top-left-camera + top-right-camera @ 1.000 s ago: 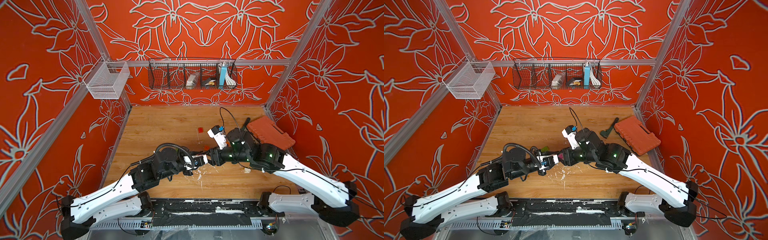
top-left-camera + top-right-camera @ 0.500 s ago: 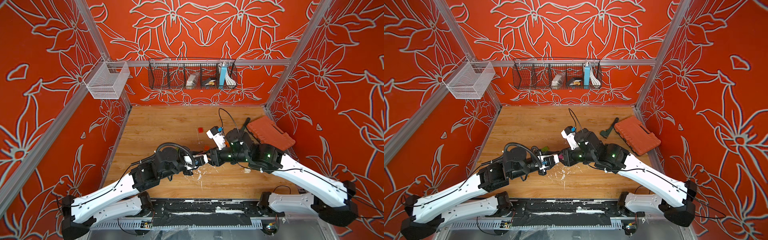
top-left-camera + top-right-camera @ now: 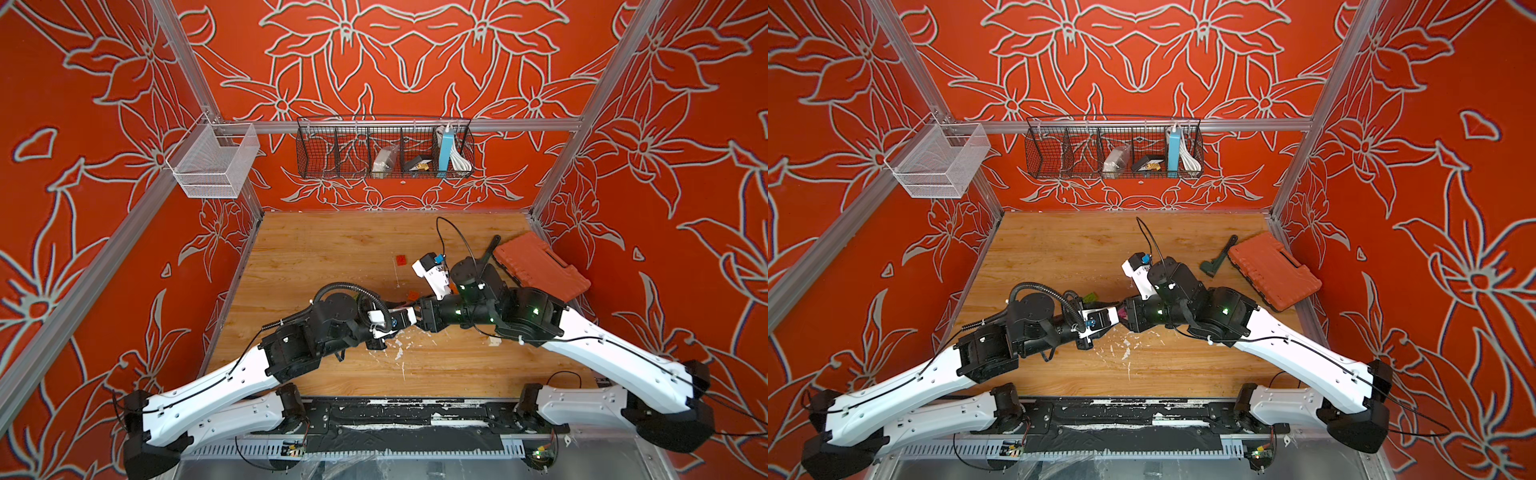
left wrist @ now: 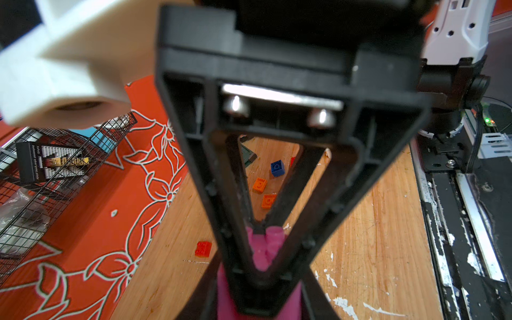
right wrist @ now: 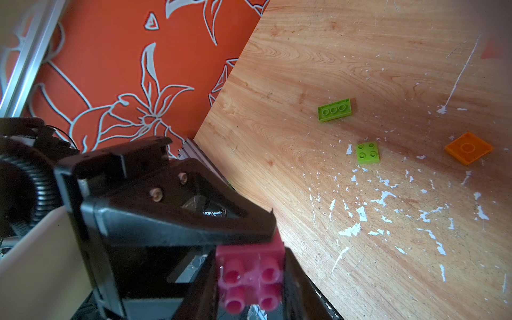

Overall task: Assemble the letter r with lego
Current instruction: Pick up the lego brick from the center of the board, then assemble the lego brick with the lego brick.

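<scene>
Pink brick (image 5: 250,273) held from both sides
Left pincer (image 3: 1116,313) and right pincer (image 3: 1125,312) meet tip to tip above the table (image 3: 1075,249), each clamped shut on the brick.

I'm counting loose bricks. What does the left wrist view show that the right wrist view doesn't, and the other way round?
Only left wrist: a blue brick, two orange bricks, a red brick and the wire basket. Only right wrist: two lime bricks and a flat orange plate. Both: the pink brick and the flecked table.
</scene>
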Robot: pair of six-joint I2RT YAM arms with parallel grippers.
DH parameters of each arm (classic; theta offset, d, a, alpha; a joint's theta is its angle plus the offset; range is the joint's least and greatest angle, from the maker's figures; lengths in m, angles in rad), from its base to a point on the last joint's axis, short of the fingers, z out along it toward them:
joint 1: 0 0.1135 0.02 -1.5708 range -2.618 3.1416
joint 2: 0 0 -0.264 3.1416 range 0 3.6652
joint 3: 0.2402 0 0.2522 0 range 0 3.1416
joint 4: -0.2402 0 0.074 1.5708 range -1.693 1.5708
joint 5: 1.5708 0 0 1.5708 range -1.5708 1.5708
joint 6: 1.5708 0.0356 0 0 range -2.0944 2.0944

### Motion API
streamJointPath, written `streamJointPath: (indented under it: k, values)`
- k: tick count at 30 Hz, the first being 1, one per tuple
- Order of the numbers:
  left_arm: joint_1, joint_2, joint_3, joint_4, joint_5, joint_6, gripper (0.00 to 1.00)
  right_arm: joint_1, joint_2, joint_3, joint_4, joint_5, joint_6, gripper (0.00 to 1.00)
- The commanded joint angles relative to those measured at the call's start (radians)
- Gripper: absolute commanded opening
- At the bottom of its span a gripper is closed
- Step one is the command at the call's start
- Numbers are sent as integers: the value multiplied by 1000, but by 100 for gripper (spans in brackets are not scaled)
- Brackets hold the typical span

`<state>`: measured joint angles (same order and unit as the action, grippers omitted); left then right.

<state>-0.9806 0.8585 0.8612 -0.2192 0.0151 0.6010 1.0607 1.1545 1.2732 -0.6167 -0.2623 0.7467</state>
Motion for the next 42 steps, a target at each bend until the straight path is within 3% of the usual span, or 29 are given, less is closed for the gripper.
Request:
streamJointPath:
  k: [1,2,4,5,8,14,17,20,23,25,29,32,39,42]
  values:
    - [9,-7,22,40,-12,-35,18,7,-32,-28,28,21,-5,15]
    - [9,-11,19,44,-10,-44,26,5,-43,-34,33,35,-6,13]
    - [9,-25,11,51,1,-66,55,4,-66,-43,40,67,-12,12]
    - [9,-39,0,60,11,-83,65,4,-76,-47,41,83,-19,11]
    - [10,-89,-35,77,34,-182,79,-1,-114,-60,30,145,-50,11]
    - [9,-185,-107,-6,14,-516,83,-7,-139,-77,-63,280,-151,7]
    - [8,-206,-125,-107,-55,-719,91,-7,-91,-47,-166,343,-206,0]
    - [9,-202,-116,-246,-162,-908,98,-8,-15,-17,-251,374,-266,0]
    - [9,-200,-104,-401,-307,-1165,98,-19,49,-17,-283,379,-283,0]
    - [9,-211,-112,-456,-332,-1252,98,-38,92,-26,-274,342,-297,0]
    - [8,-267,-178,-462,-309,-1330,98,-80,179,-15,-269,273,-313,0]
    - [65,-261,-196,-481,-274,-1339,98,-101,262,35,-295,231,-336,0]
    - [445,-140,-244,-400,93,-1316,96,-120,474,192,-385,238,-366,0]
    - [552,-45,-227,-382,182,-1305,98,-126,558,244,-392,246,-367,0]
